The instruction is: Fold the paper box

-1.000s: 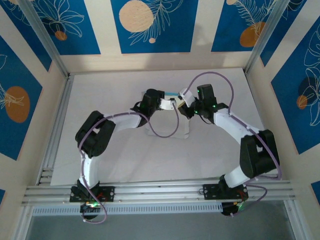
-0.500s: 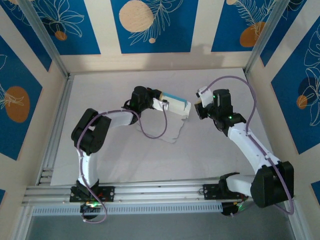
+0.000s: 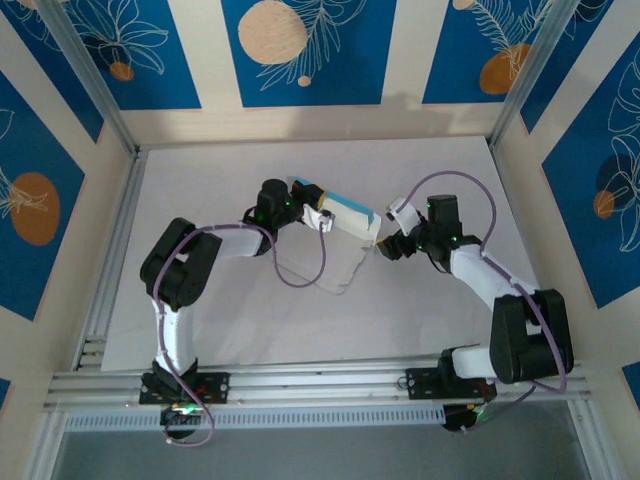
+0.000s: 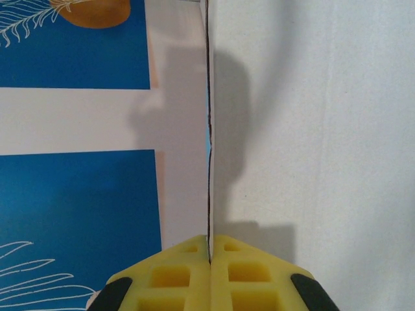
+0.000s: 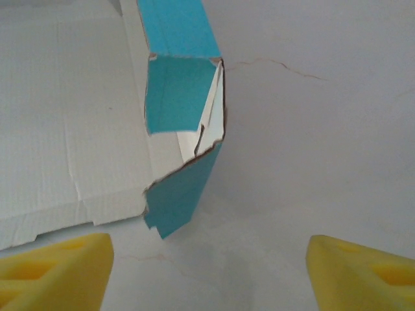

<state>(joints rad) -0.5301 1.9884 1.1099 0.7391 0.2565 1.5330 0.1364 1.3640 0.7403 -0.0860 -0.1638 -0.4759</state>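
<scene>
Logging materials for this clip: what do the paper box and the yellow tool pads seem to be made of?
Paper box: thin card, matte, light blue one side, white the other; cut edges look fibrous and ragged.
Pads: matte yellow, probably foam or soft rubber, given the moulded square recesses.

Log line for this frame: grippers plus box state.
left gripper: shut on paper box edge | right gripper: open, empty, facing its corner | fold: partial, one blue wall raised

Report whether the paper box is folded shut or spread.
Partly folded: the paper box has blue walls raised along one side, its white panel lying spread.
</scene>
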